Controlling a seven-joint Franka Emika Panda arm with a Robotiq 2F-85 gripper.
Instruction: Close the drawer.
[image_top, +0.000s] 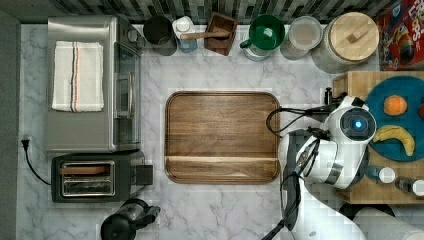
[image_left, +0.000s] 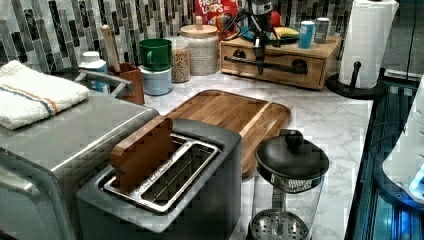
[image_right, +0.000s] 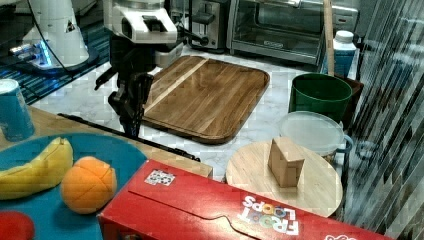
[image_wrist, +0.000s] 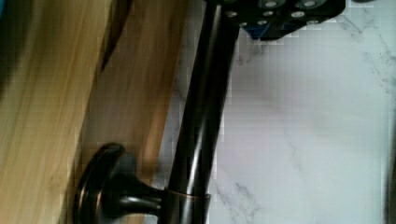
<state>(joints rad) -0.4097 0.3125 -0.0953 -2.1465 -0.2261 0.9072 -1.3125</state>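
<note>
- One black robot claw is hanging nose-down at the front of the shallow light-wood drawer, right at its black metal bar handle; the fingers are together.
- In the wrist view the dark bar handle is running straight under the claw body, its round mount sitting on the light-wood drawer front, with white marble counter beside it.
- The drawer is sitting beneath the butcher-block top, at the top view's right edge, and is looking nearly flush with its housing in the left view.
- On that top a round blue plate is carrying a yellow banana and an orange fruit.
- A dark brown rounded-corner wooden tray is lying on the counter, near the drawer front but apart from it.
- A red cereal box is standing just beside the plate.
</note>
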